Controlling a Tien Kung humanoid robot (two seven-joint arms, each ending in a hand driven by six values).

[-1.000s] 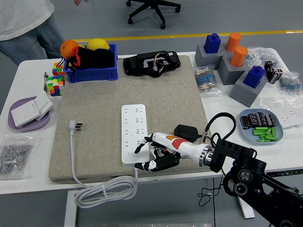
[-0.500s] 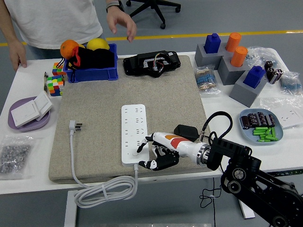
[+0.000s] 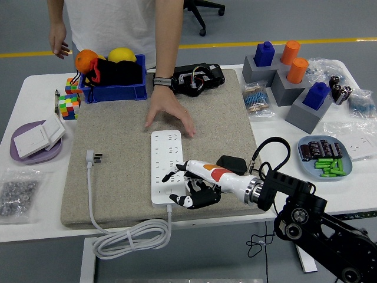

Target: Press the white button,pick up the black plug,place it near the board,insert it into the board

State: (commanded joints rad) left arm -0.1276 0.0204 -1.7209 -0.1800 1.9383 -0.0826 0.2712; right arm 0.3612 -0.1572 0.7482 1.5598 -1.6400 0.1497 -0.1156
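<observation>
A white power strip [image 3: 166, 154] lies on the grey mat [image 3: 118, 135], its cable coiled at the front edge. My right hand [image 3: 177, 188] lies over the strip's near end, index finger stretched onto the strip, the other fingers curled, holding nothing. The black plug [image 3: 231, 164] with its black cable sits on the mat just behind my wrist. A person's hand [image 3: 169, 113] reaches in at the strip's far end, fingers spread. My left arm is out of view.
The strip's white plug [image 3: 94, 157] lies left on the mat. A blue bin [image 3: 112, 88] and a black device [image 3: 191, 78] stand at the back. Grey blocks [image 3: 288, 76] and a plate of batteries [image 3: 325, 158] are right, a purple plate [image 3: 35, 156] left.
The person has stepped up to the table and is reaching a hand toward the strip's far end. My right hand has shifted slightly up and left over the strip.
</observation>
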